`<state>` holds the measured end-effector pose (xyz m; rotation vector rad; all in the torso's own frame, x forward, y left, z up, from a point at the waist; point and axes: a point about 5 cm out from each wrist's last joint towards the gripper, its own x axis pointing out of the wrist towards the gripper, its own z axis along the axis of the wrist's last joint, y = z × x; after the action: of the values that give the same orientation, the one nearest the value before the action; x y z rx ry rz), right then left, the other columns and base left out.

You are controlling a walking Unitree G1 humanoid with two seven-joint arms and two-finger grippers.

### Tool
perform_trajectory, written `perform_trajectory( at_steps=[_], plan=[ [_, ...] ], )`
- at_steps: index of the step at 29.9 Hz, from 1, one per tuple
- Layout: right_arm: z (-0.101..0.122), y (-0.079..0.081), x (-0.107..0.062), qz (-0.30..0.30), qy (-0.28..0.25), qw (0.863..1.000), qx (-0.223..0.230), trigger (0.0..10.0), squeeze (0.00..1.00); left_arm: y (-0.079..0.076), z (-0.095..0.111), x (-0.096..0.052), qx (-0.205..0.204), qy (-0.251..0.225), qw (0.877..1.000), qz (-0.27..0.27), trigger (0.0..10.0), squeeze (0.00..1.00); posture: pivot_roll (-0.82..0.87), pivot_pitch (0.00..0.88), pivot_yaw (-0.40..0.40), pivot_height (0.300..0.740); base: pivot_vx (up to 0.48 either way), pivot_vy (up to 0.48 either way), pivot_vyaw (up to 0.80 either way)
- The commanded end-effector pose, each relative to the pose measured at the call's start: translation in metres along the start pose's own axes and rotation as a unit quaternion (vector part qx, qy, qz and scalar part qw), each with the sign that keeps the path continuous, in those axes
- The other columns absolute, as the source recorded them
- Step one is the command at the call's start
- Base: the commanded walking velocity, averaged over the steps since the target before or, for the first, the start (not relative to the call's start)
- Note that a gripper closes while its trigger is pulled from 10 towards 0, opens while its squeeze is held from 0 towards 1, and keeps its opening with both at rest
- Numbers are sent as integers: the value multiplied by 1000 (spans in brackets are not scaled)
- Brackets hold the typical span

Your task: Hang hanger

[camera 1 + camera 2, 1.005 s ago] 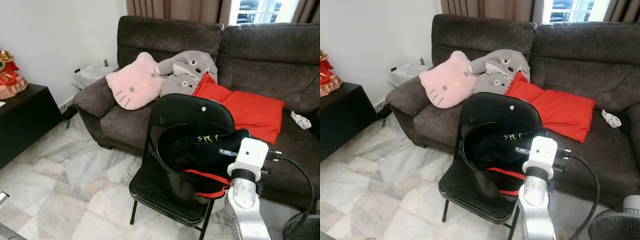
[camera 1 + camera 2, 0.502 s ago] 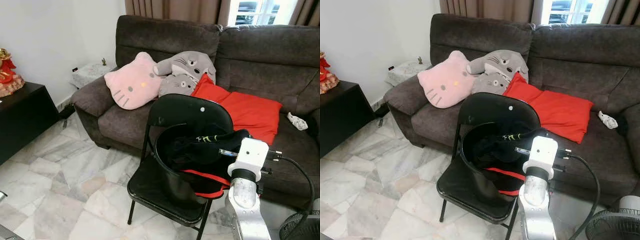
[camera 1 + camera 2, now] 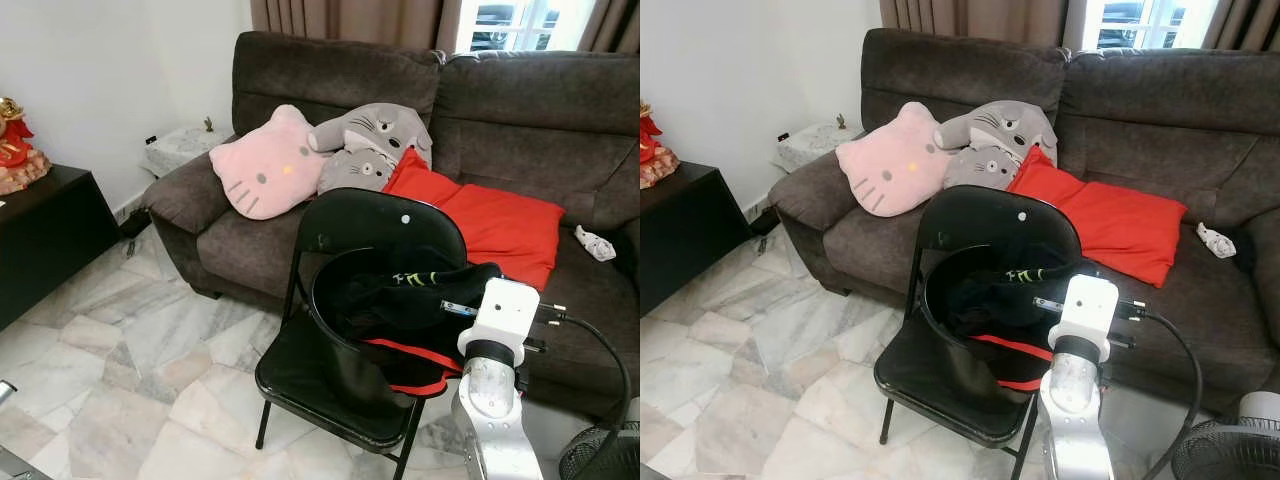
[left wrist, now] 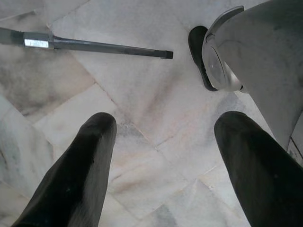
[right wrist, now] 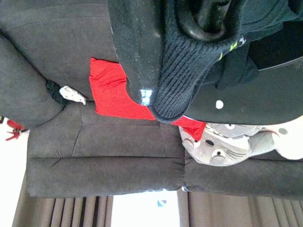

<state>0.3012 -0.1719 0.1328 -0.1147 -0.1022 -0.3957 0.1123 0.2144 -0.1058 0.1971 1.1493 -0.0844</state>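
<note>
While the job is supposed to be hanging a hanger, no hanger can actually be made out anywhere; best guess is it's buried in the pile of dark clothes, but that's only a guess. The right gripper [image 5: 156, 94] is right beside the black basket [image 3: 318, 300] sitting on the folding chair [image 3: 380, 215], which makes sense since that's where the laundry is. It looks pinched narrow on a black garment [image 3: 410, 295], with the ribbed cuff bunched right against one finger, so it's probably set to lift the fabric out or dig past it. The left gripper [image 4: 161, 142] hangs idle with its pincer wide, gripping nothing, pointed down at the marble floor [image 4: 142, 85]. Chair's parked just in front of the sofa [image 3: 530, 110], so the basket sits at easy reach height.
</note>
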Motion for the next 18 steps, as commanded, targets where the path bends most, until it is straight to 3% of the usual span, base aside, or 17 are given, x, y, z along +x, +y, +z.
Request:
perform_trajectory(
  at_steps=[1,18],
  plan=[
    [0,-3,1,-4,7,1000,5,10000,0,4,-5,-1,-15,3,1000,9,10000,0,-28,0,64,740,-277,0,0],
    [11,-6,8,-14,-11,1000,8,10000,0,-2,-1,0,-24,-3,1000,4,10000,0,-42,0,53,740,-282,0,0]
  ],
)
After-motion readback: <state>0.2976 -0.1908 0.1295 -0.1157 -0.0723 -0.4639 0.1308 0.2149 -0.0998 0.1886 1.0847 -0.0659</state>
